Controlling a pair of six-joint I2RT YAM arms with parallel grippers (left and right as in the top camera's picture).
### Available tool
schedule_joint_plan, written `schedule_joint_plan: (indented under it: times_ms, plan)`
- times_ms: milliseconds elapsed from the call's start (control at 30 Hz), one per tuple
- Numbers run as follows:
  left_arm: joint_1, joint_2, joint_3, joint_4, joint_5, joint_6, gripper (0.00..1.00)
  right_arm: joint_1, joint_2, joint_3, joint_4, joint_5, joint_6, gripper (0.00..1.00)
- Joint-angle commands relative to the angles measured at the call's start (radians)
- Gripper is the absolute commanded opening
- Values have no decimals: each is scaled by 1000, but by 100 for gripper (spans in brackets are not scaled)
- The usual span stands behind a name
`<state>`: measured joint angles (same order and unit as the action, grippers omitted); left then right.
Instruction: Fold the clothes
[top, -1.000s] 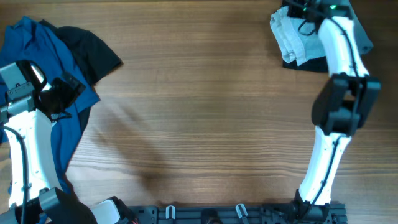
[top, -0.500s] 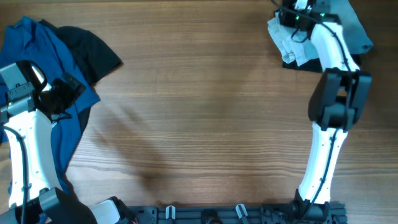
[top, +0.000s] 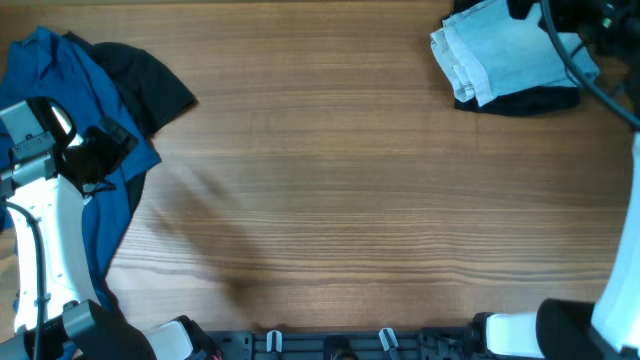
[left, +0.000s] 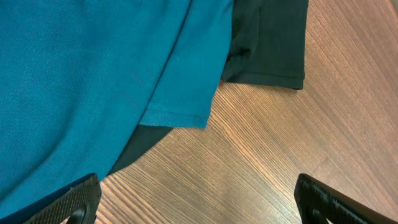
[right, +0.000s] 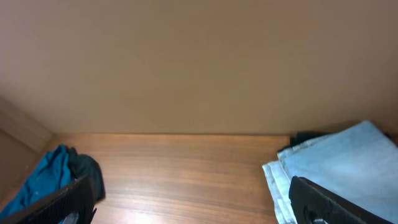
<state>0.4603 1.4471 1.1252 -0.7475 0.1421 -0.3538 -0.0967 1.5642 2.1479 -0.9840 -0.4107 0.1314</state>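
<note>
Left gripper (left: 196, 202): you see its two black fingers (left: 71, 202) spread wide at the lower corners of the left wrist view, with nothing between them. Directly under it lie bare wood and the stitched hem of the large royal-blue knit shirt (left: 81, 74), which fills the space toward the left finger. The hem overlaps a crumpled black garment (left: 267, 37) on the side away from the gripper. In the overhead view both pieces form one loose pile in the far left corner, and the shirt runs out to the left edge of the wooden table (top: 330, 200).

Right gripper (right: 202, 205): its fingers (right: 329, 202) are likewise wide apart and hold nothing. Its camera looks level across the table toward a plain tan wall (right: 199, 62). The folded pale blue denim shorts (top: 505, 60) lie just beside the right finger, in the far right corner, stacked on a flat black cloth (top: 525, 102) that shows along the near edge.

Between the two piles you have an unbroken span of bare wood.
</note>
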Motion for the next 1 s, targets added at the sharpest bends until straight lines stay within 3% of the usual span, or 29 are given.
schedule_joint_plan:
  times_ms: [0,200,400,500,800,967]
  plan:
    - [2,6,6,2,-5,-6,100,0,-10,0,-6,-16,13,100]
    - [2,6,6,2,-5,-6,100,0,-4,-1,-117,-2,-1,100]
    - [2,6,6,2,-5,-6,100,3,-90,-98,-95,228,-1,100]
    - [2,6,6,2,-5,-6,100,4,-230,-323,29,286,-1,100]
    - [2,6,6,2,-5,-6,100,68,-853,-1341,631,283,42,100]
    - [2,6,6,2,-5,-6,100,85,-1126,-1740,849,284,193,100]
